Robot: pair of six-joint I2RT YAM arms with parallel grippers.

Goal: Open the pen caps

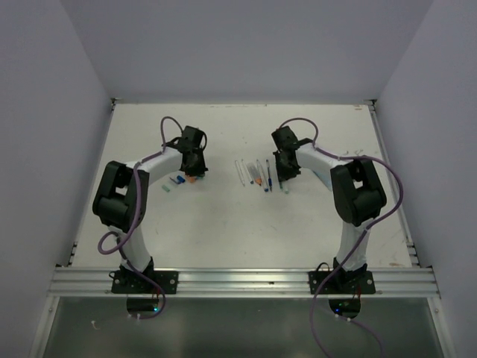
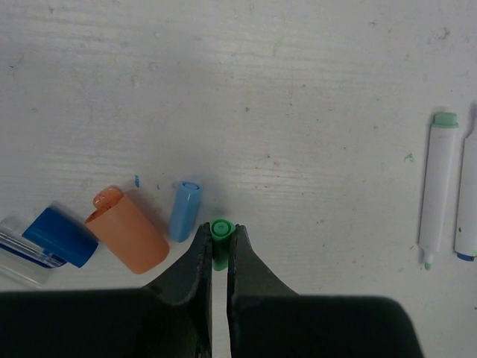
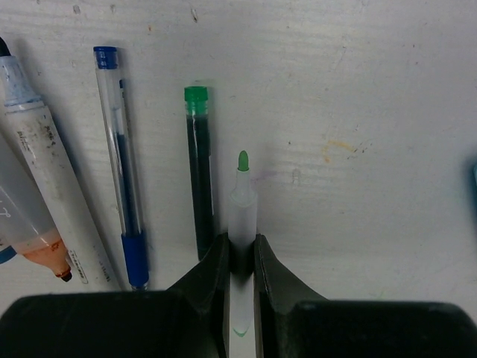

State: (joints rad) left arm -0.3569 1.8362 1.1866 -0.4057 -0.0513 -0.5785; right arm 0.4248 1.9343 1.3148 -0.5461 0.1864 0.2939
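left gripper [image 2: 219, 250] clenched on green cap [image 2: 221, 230], right gripper [image 3: 242, 250] gripping bared green pen [image 3: 242, 201] — orange cap [image 2: 128, 231], blue cap [image 2: 185, 210] already off left of jaws, little likely left.

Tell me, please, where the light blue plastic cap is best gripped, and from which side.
Take the light blue cylindrical plastic cap across its middle, jaws on its long flanks, down from above: it lies on its side on the white table. Room looks tight: the orange plastic cap lies close on one flank, the left gripper, shut on a small green cap, by the other.
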